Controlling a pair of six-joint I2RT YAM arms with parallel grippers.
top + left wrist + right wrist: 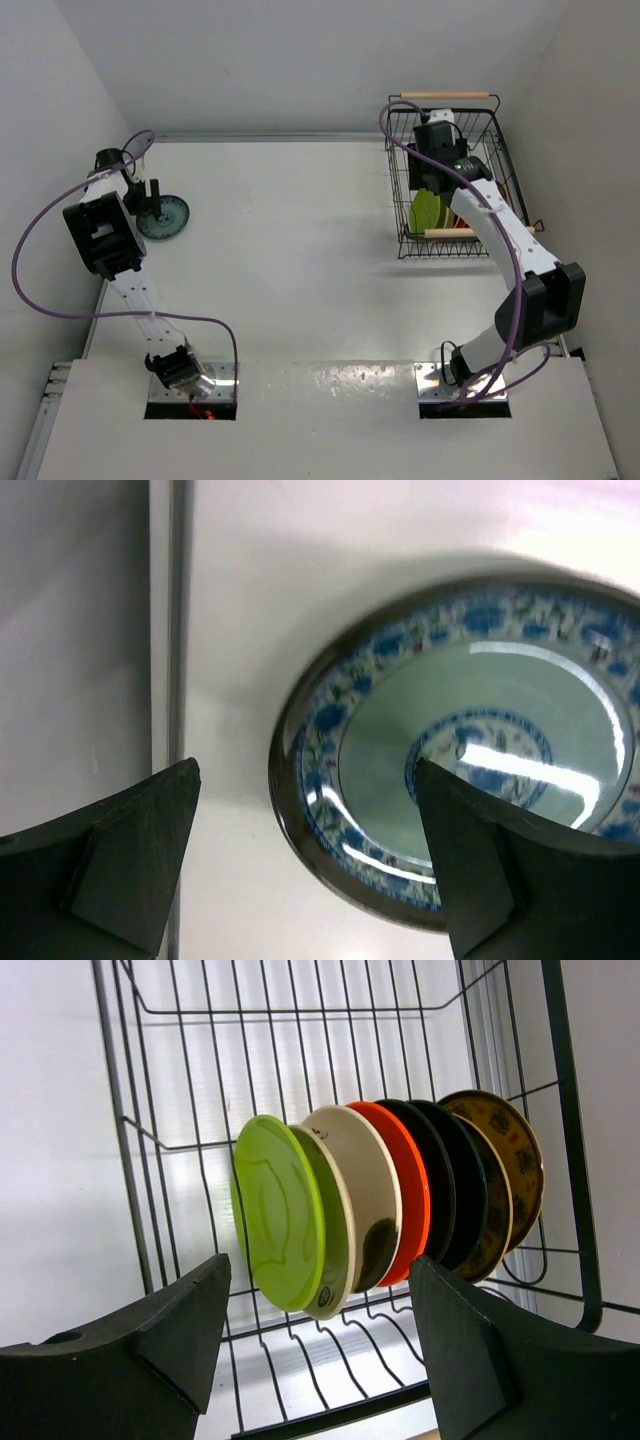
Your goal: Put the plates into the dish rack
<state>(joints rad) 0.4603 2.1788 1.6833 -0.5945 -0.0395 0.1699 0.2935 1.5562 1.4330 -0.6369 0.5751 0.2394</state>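
The teal patterned plate [164,217] lies flat on the table at the far left, filling the left wrist view [400,720]. My left gripper [142,196] is open right over its left edge; one finger [500,880] hangs over the plate, the other [120,860] over bare table. The black wire dish rack [497,135] stands at the far right. In the right wrist view, plates stand on edge in the rack: lime green [278,1210], cream with a dark patch [365,1195], orange [408,1185], two black [450,1185], two brown-gold [515,1165]. My right gripper [432,178] is open and empty above them.
The rack's wooden handles sit at its far end [445,96] and near end [450,232]. Empty wire slots [330,1050] lie beyond the plates. A wall runs close along the table's left edge [165,620]. The rest of the white table [300,230] is bare.
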